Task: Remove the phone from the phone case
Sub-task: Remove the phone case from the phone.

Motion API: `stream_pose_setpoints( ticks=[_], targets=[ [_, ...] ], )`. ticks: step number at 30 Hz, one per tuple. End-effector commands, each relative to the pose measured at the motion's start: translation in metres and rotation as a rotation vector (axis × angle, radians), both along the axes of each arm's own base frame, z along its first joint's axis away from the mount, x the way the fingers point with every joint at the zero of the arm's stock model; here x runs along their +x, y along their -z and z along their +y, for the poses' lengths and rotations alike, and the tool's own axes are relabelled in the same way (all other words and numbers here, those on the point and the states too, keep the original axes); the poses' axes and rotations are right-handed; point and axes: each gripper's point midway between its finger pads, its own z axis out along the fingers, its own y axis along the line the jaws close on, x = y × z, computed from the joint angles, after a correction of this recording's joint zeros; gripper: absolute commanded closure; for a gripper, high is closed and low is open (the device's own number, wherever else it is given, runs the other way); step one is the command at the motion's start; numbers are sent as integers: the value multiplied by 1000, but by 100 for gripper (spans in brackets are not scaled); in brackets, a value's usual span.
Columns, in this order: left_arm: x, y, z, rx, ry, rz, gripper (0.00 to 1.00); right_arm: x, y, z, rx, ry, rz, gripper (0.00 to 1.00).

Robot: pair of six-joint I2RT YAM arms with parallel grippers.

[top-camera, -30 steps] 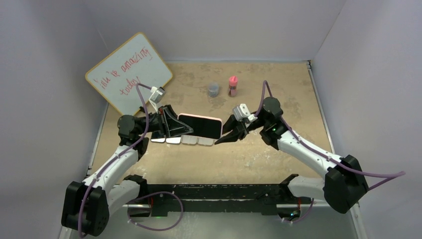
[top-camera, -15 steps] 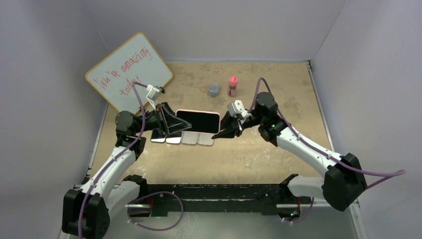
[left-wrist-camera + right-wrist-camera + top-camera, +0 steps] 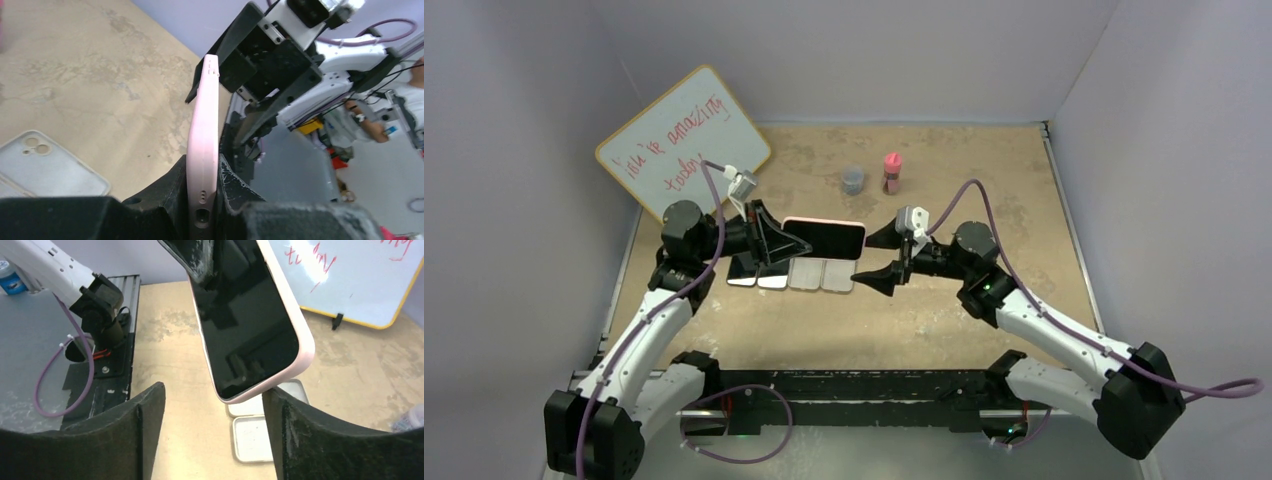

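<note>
The phone (image 3: 826, 238), black screen showing, sits inside its pink phone case (image 3: 860, 234) and is held up off the table. My left gripper (image 3: 774, 243) is shut on the case's left end; the left wrist view shows the pink case edge (image 3: 202, 145) pinched between both fingers. My right gripper (image 3: 864, 258) stands open just off the phone's right end, not touching it. In the right wrist view the phone screen (image 3: 245, 325) and pink case rim (image 3: 302, 347) hang ahead of the spread fingers of the right gripper (image 3: 212, 405).
Two empty phone cases (image 3: 789, 276) and two dark-screened phones lie in a row on the table under the phone. A whiteboard (image 3: 682, 143) leans at the back left. A grey cup (image 3: 853, 180) and a pink bottle (image 3: 891, 172) stand at the back centre.
My right gripper has opened wide just off the phone's right end. The left gripper keeps its hold and has shifted the phone slightly back.
</note>
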Motion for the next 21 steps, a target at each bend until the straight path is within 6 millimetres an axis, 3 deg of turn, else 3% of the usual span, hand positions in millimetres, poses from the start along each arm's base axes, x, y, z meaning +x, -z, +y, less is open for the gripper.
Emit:
stream_pose_setpoints(
  ticks=[1,2,5,8,13,21],
  targets=[
    [16,-27,8,46,-71,-192,100,-5,-44,-1,116,3,-67,16],
    [17,-29,9,57,-76,-214,100,-12,-45,1,106,-40,-67,3],
    [21,-32,12,91,-89,-254,100,-26,-48,6,70,-152,-32,1],
    [23,-31,12,107,-89,-279,100,-42,-38,10,-2,-293,12,1],
    [15,-34,12,124,-50,-337,100,-29,-23,13,-36,-219,108,1],
    [7,-43,9,114,22,-350,100,-13,-24,2,41,-51,15,4]
  ],
)
